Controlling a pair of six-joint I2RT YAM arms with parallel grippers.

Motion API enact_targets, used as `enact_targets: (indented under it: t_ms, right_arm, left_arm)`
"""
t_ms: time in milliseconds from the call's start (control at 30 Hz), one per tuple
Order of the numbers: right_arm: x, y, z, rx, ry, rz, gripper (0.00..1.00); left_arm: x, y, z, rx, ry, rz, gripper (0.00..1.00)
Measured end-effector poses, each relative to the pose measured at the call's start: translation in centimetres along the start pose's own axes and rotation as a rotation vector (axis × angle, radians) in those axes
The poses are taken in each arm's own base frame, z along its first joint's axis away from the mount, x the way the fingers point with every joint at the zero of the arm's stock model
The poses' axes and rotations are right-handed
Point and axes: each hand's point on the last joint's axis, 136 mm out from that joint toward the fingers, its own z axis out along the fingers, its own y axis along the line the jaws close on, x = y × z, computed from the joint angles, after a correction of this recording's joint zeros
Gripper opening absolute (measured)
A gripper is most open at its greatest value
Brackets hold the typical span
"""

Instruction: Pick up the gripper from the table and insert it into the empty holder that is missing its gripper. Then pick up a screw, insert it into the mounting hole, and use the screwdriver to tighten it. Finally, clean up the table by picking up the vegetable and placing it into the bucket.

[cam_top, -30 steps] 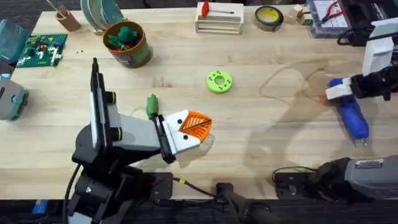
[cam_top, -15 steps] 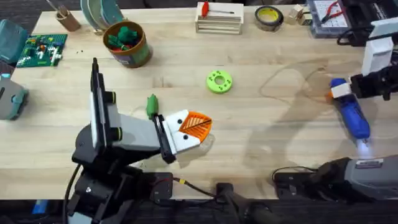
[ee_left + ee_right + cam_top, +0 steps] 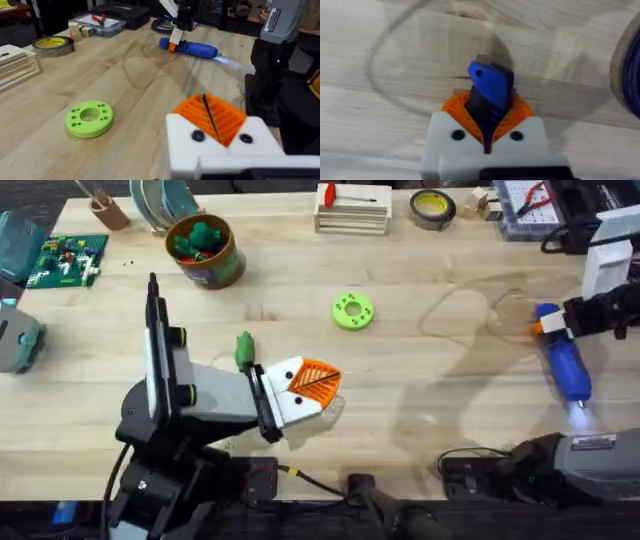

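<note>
The right pincer (image 3: 545,326) is clamped on the blue screwdriver (image 3: 563,366) at the right edge of the counter (image 3: 430,410). The left pincer (image 3: 318,382) rests closed and empty near the middle. The vegetable (image 3: 244,350) lies just beside it, well apart from the bucket (image 3: 206,253) at the far left.

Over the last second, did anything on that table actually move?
The right pincer, shut on the blue screwdriver, swung it a little: its tip moved to the left and a light glows there. The left pincer, green vegetable and lime disc stayed put.
</note>
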Motion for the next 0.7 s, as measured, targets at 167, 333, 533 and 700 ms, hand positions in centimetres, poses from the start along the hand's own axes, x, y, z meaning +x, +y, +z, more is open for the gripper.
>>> enact_targets:
  t_ms: [167, 333, 533, 700]
  right_arm:
    - [0.0, 0.0, 0.0, -0.002, -0.002, 0.000, 0.021]
    - [-0.1, 0.0, 0.0, -0.002, -0.003, 0.004, 0.020]
    - [-0.1, 0.1, -0.3, -0.008, -0.005, 0.012, 0.020]
    - [-0.5, 0.5, -1.8, -0.007, -0.029, 0.016, 0.019]
  left_arm:
    - [0.0, 0.0, 0.0, 0.000, 0.000, 0.000, 0.017]
    - [0.0, 0.0, 0.0, 0.000, 0.000, 0.000, 0.017]
    - [0.0, 0.0, 0.0, 0.000, 0.000, 0.000, 0.017]
    - [0.0, 0.0, 0.0, 0.000, 0.000, 0.000, 0.017]
